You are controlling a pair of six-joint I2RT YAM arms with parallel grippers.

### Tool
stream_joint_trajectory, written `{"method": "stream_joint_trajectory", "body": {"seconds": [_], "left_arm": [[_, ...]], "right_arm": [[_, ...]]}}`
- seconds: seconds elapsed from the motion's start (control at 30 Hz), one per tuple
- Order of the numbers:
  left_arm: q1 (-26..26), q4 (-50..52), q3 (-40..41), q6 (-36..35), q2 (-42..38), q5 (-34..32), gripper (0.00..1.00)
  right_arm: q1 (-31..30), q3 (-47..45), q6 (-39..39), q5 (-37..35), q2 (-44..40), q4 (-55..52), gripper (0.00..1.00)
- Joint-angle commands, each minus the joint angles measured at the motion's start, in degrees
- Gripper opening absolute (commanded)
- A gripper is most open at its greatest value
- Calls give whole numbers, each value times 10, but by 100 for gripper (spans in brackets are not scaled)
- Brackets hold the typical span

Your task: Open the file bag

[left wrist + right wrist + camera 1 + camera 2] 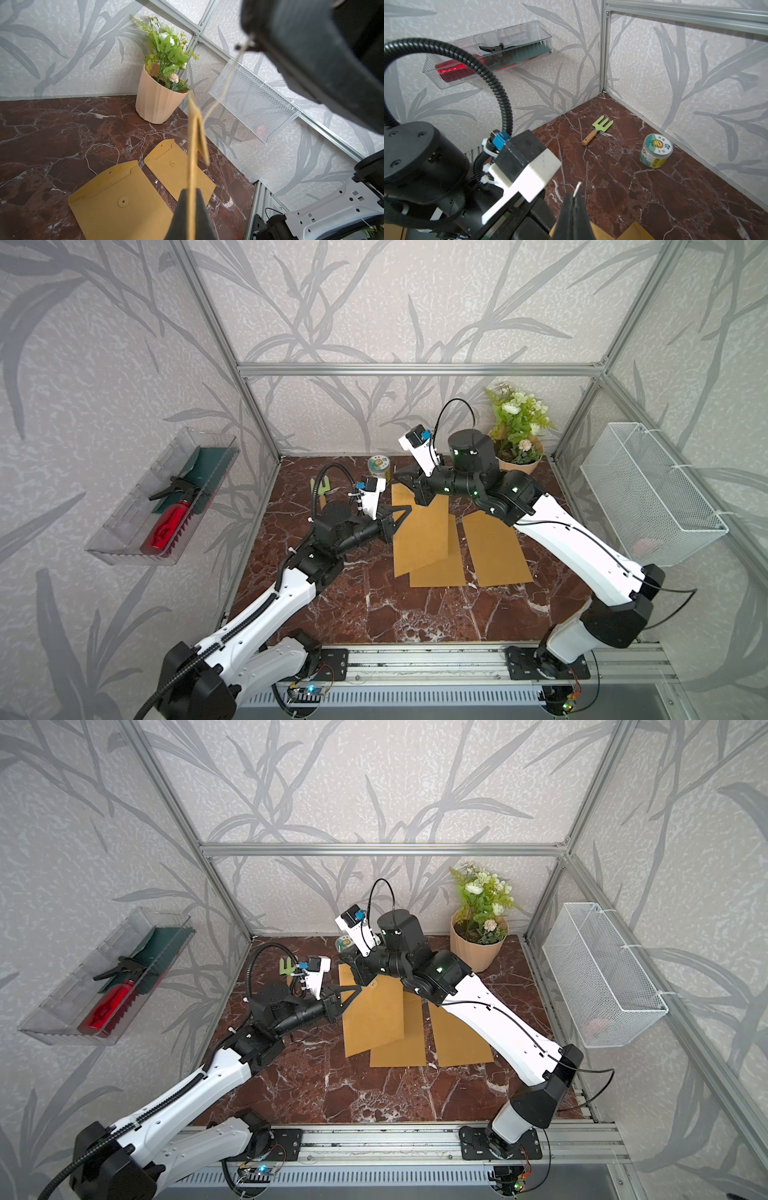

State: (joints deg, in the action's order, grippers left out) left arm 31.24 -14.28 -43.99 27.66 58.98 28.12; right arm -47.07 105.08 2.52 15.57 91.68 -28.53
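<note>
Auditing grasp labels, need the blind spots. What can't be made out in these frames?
- Held file bag: whether its string is fully unwound. It is edge-on in the left wrist view, and the right arm covers that end in both top views.
- Right gripper: blurred in the left wrist view, too near the lens.
- Pink item in the mesh basket: veiled by the mesh wherever it shows.

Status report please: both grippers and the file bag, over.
Left gripper shut on edge of file bag, lifted. Right gripper shut on its string. Two other bags lie flat below; nothing blocks.
</note>
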Motion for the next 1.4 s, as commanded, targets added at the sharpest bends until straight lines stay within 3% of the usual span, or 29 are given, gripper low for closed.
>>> {"method": "stream_joint_trajectory", "body": {"seconds": [0.0, 0.57, 1.37], "left_arm": [[3, -30, -18, 4, -2, -13, 0], [1, -43, -23, 3, -17, -75, 0], [-1, -49, -36, -2, -21, -94, 0]], "right_arm": [[-10, 19, 9, 9, 6, 10, 0], [-20, -62, 15, -8, -46, 35, 0], [-19, -190, 28, -61, -125, 60, 0]]}}
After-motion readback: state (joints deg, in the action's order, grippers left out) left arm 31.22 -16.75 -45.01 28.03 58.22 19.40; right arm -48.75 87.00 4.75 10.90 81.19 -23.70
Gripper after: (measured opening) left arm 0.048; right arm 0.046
